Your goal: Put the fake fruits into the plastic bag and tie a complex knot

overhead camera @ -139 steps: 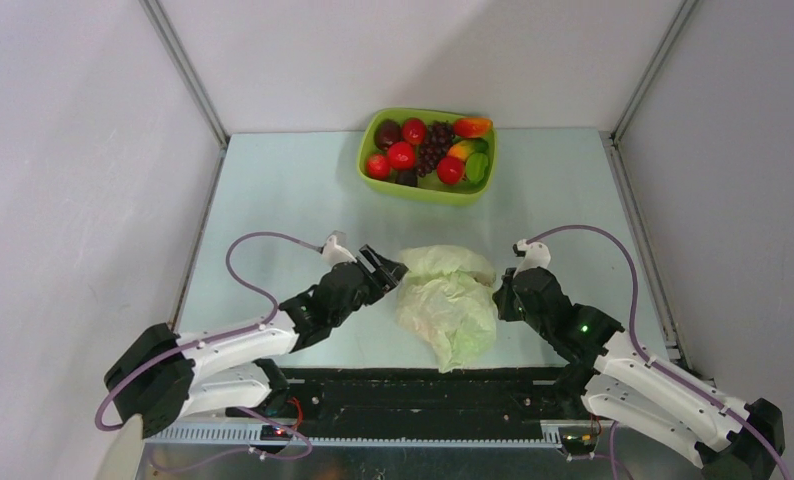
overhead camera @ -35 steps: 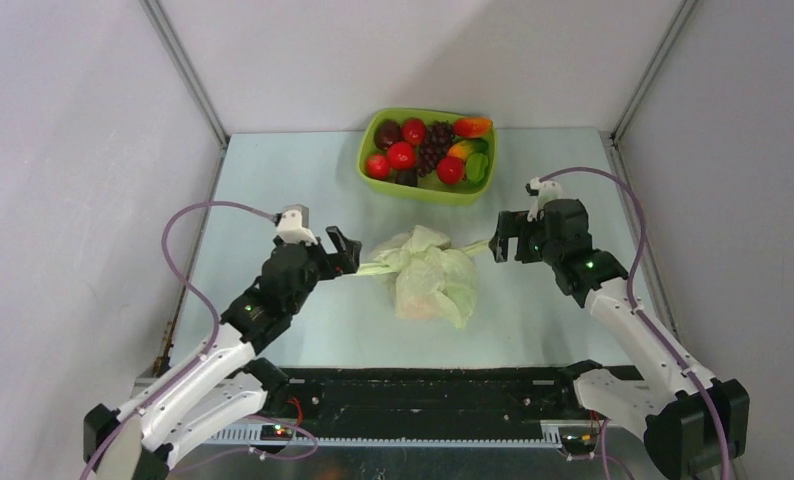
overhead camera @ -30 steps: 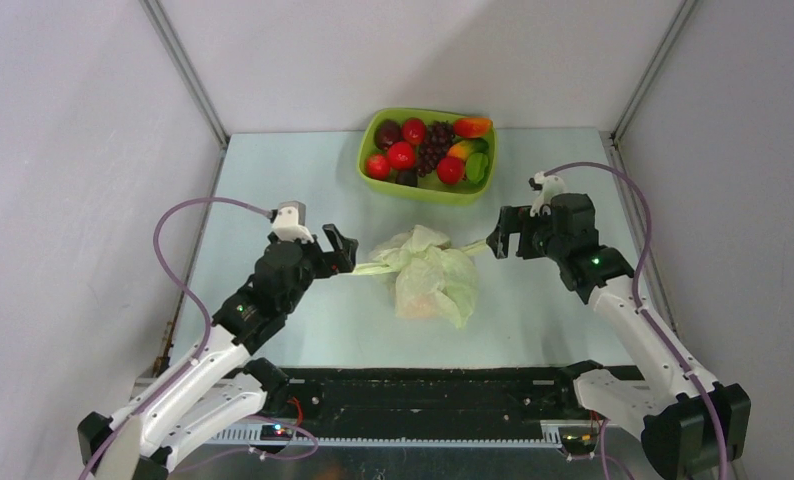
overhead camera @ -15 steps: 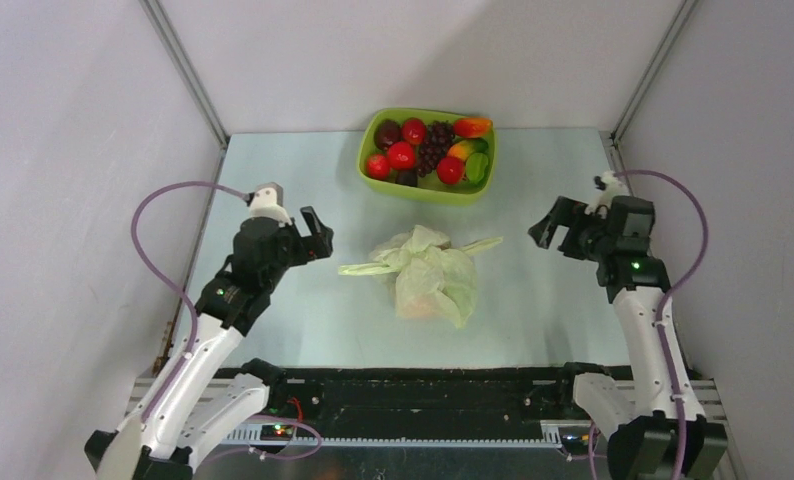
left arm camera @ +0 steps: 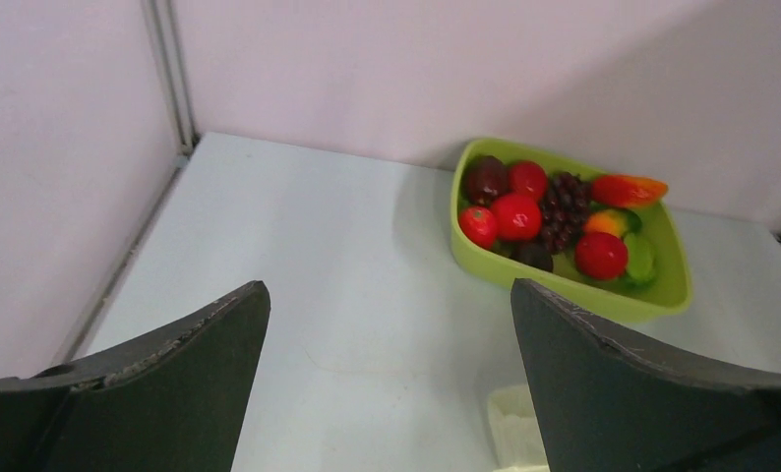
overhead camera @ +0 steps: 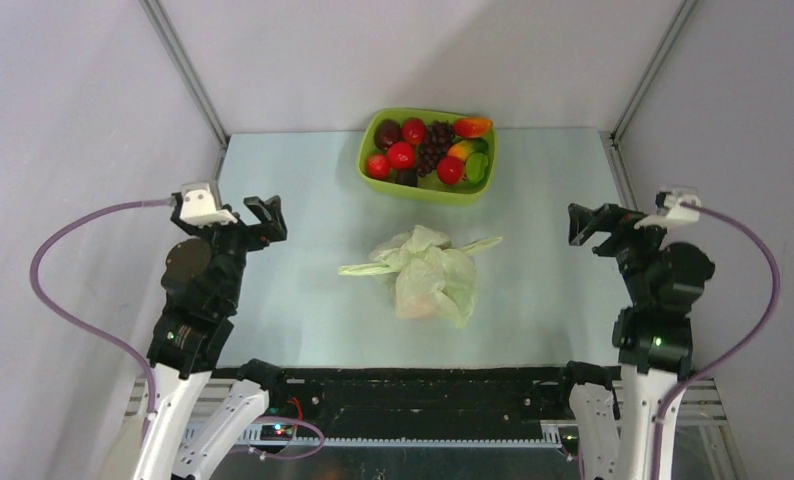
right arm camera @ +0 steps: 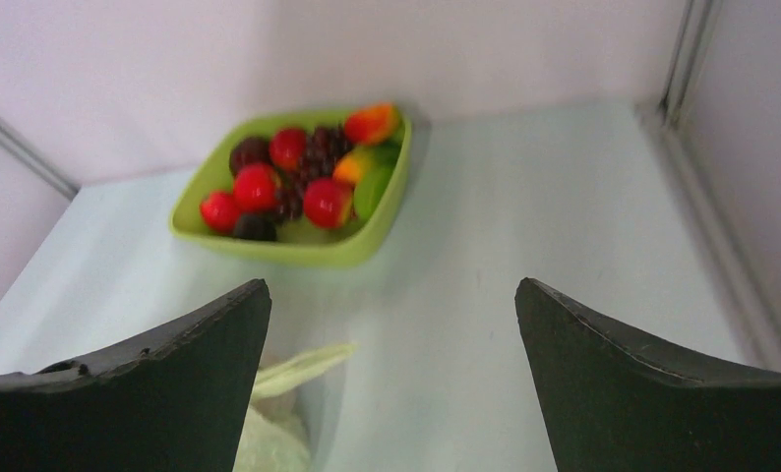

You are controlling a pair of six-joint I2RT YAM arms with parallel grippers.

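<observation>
Top external — bag (overhead camera: 433, 276) between left gripper (overhead camera: 270, 220), right gripper (overhead camera: 587, 228)

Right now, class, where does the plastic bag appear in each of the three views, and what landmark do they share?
Top external: the plastic bag lies in the middle of the picture.
Left wrist: only a pale corner, bottom edge, right of centre.
Right wrist: bottom edge, left of centre.
Shared landmark: the lime-green tray, beyond the bag in every view.

white-and-black arms (overhead camera: 198, 285), purple cables (overhead camera: 103, 207), green lights (overhead camera: 656, 341), black wedge-shaped pincer fingers (left arm camera: 170, 393)
</observation>
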